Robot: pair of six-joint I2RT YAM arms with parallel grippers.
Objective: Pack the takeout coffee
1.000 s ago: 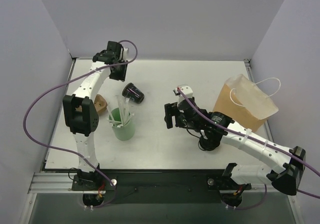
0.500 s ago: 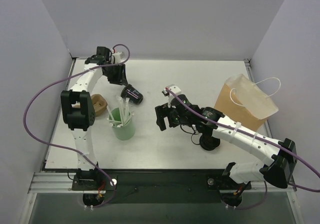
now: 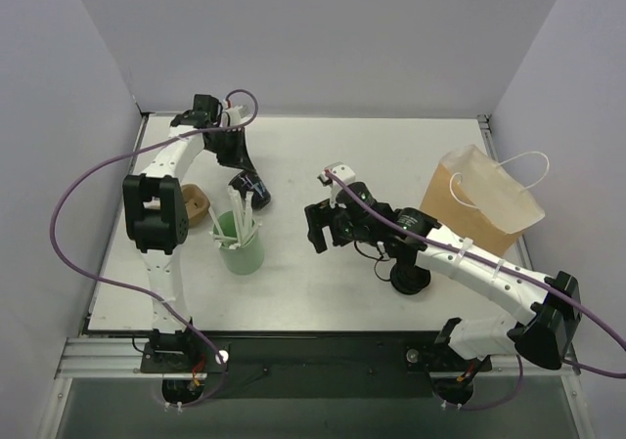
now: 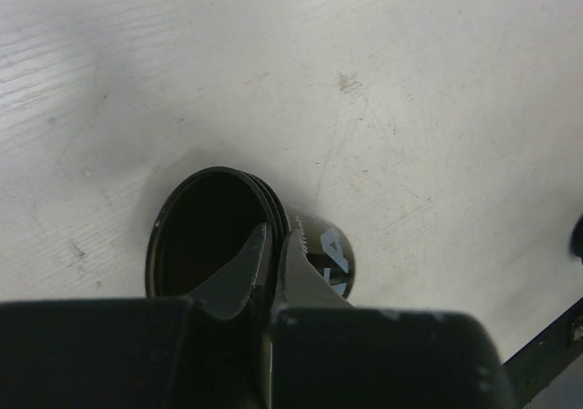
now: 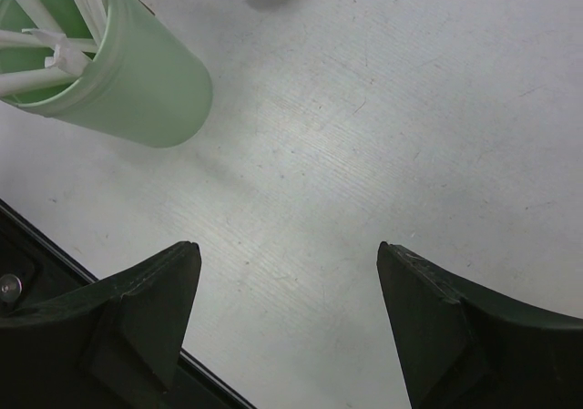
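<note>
Your left pincer has just snapped shut on the rim of the coffee cup, one finger inside, one outside, the cup lying on its side just beyond the green cup; it looks ready to lift. Right pincer hangs wide, holding nothing. White scuffed counter, pale walls, paper bag waiting far right

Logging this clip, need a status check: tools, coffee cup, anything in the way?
Left tool shut on rim of black cup, lying on its side. Right tool open, empty, by green cup. Paper bag far right; right arm between.
</note>
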